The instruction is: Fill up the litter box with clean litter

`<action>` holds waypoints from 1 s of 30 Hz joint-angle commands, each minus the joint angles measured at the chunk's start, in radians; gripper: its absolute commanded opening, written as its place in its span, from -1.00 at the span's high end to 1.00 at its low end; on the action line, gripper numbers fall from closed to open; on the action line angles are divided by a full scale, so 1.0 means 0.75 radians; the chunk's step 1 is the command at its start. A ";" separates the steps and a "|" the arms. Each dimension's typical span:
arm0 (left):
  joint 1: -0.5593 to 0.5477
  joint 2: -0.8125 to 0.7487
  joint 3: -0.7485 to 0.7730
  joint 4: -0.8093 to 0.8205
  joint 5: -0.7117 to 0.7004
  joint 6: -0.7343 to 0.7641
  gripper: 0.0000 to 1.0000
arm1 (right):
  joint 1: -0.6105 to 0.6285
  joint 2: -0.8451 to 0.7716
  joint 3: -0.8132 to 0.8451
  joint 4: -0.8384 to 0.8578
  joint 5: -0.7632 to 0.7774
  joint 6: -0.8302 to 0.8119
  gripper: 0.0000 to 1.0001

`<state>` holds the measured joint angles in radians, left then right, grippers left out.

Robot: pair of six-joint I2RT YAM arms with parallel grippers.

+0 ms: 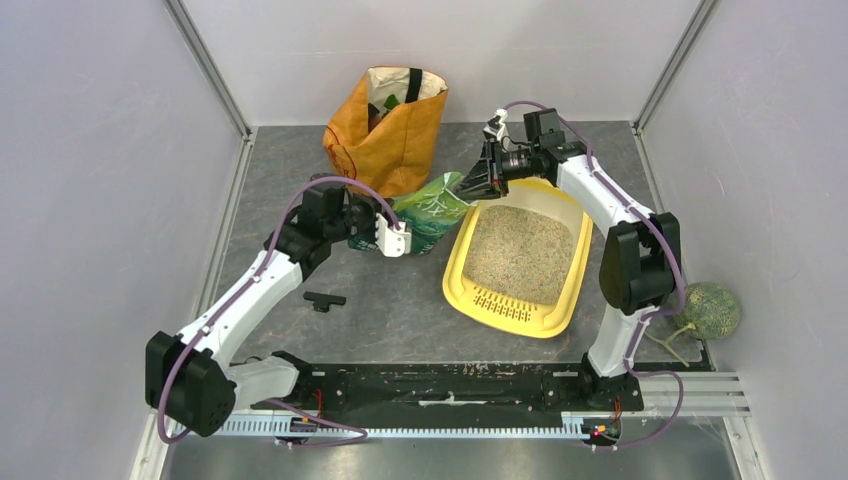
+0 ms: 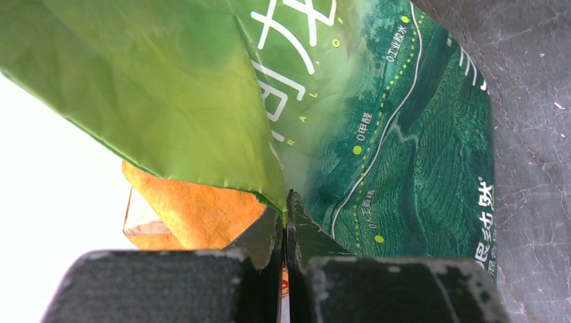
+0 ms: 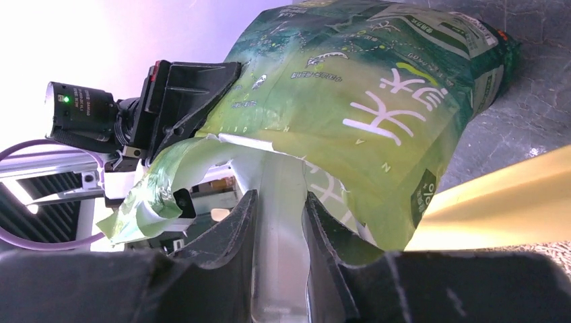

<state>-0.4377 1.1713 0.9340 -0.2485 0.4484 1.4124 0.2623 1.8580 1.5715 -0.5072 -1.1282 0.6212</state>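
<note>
film of the green printed plastic litter bag (image 1: 435,210) looks slick and saggy: left jaws clench its side edge, right jaws grasp its torn mouth.

glossy plastic green bag (image 3: 377,114), grainy litter (image 1: 518,252).

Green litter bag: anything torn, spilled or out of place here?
The green bag has a ragged torn mouth with a loose flap. A small black part lies loose on the table by the left arm.
</note>
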 commanded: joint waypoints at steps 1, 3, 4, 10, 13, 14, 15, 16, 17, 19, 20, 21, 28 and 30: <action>0.008 -0.005 0.132 0.200 0.011 0.024 0.96 | -0.011 -0.084 -0.029 0.107 -0.187 0.100 1.00; 0.017 0.001 0.130 0.201 0.014 0.025 0.96 | 0.000 -0.057 -0.004 0.187 -0.212 0.186 1.00; 0.021 0.002 0.126 0.203 0.016 0.032 0.96 | -0.027 -0.075 0.011 0.146 -0.221 0.165 1.00; 0.022 0.015 0.134 0.217 0.030 -0.001 0.96 | -0.069 -0.106 -0.004 -0.099 -0.179 -0.002 1.00; 0.033 0.018 0.132 0.217 0.039 0.004 0.96 | -0.144 -0.138 0.044 -0.320 -0.167 -0.176 1.00; 0.037 0.017 0.134 0.222 0.045 -0.008 0.96 | -0.163 -0.152 0.044 -0.369 -0.167 -0.212 1.00; 0.037 0.019 0.137 0.225 0.053 -0.021 0.96 | -0.172 -0.157 0.039 -0.374 -0.167 -0.212 1.00; 0.036 0.023 0.138 0.227 0.062 -0.027 0.96 | -0.172 -0.160 0.036 -0.368 -0.163 -0.206 1.00; 0.037 0.021 0.133 0.235 0.075 -0.024 0.96 | -0.172 -0.160 0.037 -0.365 -0.158 -0.203 1.00; 0.036 0.023 0.124 0.248 0.105 -0.012 0.96 | -0.189 -0.172 0.037 -0.366 -0.156 -0.208 1.00; 0.037 0.025 0.123 0.254 0.119 -0.014 0.96 | -0.203 -0.185 0.029 -0.367 -0.154 -0.205 1.00; 0.036 0.029 0.126 0.254 0.134 -0.016 0.96 | -0.213 -0.200 0.014 -0.370 -0.156 -0.203 1.00; 0.043 0.070 0.147 0.271 0.179 -0.018 0.96 | -0.281 -0.280 -0.071 -0.390 -0.168 -0.218 1.00; 0.047 0.080 0.146 0.274 0.192 -0.011 0.96 | -0.300 -0.301 -0.087 -0.410 -0.169 -0.232 1.00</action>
<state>-0.4164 1.2400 0.9569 -0.2226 0.5484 1.3972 0.0605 1.7065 1.5192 -0.7853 -1.1732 0.4686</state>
